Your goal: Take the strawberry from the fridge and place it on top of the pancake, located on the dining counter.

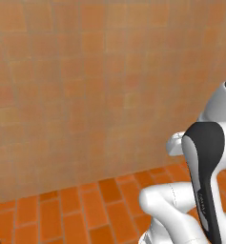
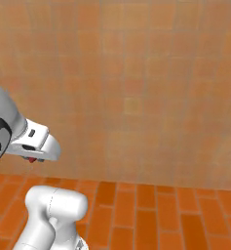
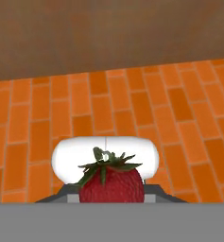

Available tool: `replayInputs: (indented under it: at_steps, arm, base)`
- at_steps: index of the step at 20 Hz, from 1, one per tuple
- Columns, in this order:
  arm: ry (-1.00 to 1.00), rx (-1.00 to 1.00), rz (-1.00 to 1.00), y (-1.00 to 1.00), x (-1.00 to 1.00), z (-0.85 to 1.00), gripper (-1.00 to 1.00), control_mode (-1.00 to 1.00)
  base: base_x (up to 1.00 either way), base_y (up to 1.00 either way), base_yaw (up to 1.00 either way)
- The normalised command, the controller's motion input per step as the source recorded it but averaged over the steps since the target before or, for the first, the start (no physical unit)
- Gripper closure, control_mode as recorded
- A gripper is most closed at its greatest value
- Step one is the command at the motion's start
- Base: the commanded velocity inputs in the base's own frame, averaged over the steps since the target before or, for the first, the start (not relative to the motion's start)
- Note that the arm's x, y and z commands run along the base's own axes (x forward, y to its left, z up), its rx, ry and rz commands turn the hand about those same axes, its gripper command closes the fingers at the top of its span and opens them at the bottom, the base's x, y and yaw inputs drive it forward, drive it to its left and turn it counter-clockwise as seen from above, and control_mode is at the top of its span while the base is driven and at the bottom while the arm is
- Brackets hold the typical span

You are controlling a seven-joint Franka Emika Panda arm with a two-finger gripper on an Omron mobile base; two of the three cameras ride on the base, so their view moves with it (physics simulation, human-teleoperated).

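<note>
A red strawberry (image 3: 111, 185) with a green leafy cap sits at the bottom of the hand view, pinched between my gripper's two fingers. My gripper (image 3: 111, 191) is shut on it and hangs above the brick floor. In the right base view the hand (image 2: 35, 144) is at the far left, pointing down, and a speck of the red strawberry (image 2: 32, 159) peeks out beneath it. The fridge, the pancake and the dining counter are out of view.
An orange-tan tiled wall (image 1: 86, 86) stands straight ahead in both base views. An orange brick floor (image 2: 151, 215) runs along its foot. My folded arm (image 1: 205, 181) takes up the lower right of the left base view.
</note>
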Motion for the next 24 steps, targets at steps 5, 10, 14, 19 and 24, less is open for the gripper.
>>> replayInputs:
  at_steps: [5,10,14,19,24]
  arm:
    - [0.00,0.00,0.00,0.00,0.00,0.00,1.00,1.00]
    - [0.00,0.00,0.00,0.00,0.00,0.00,1.00,1.00]
    - [0.00,0.00,0.00,0.00,0.00,0.00,1.00,1.00]
    - [0.00,0.00,0.00,0.00,0.00,0.00,1.00,1.00]
    - [0.00,0.00,0.00,0.00,0.00,0.00,1.00,1.00]
  base:
    - [1.00,-0.18,0.00]
    - [0.93,-0.52,-0.32]
    - [0.40,-0.67,-0.70]
    - [0.36,-0.59,-0.73]
    - [0.37,-0.54,-0.74]
